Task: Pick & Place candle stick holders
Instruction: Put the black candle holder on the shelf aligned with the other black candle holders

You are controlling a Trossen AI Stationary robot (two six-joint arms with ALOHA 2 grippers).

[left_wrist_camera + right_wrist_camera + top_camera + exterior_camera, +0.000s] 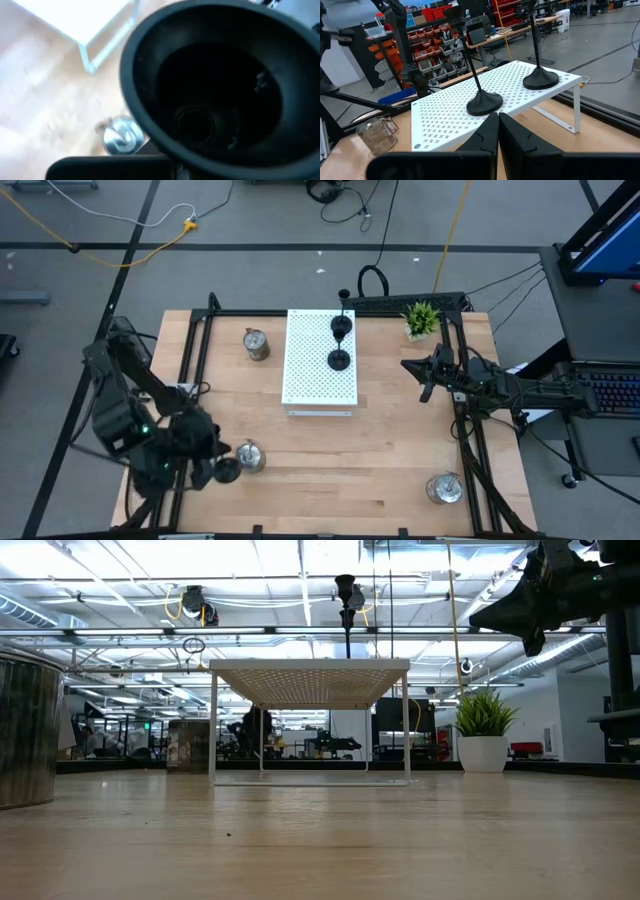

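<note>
My left gripper is at the table's near left, shut on a black candle stick holder. That holder's round base fills the left wrist view. A silver holder stands on the table right beside it. Two black holders stand on their bases on the white perforated board. Two more silver holders stand on the table, one at the far left and one at the near right. My right gripper hovers shut at the table's right, touching nothing. My left gripper holds the black holder, but the holder's own round base hides the fingers and the place of contact. The holder is tipped, the hollow underside of its base turned toward my wrist. The table top and the silver holder show beneath it.
A small green potted plant stands at the far right, next to the board. A black frame runs along the table's left, far and right sides. Bare wood lies in the middle near the front edge.
</note>
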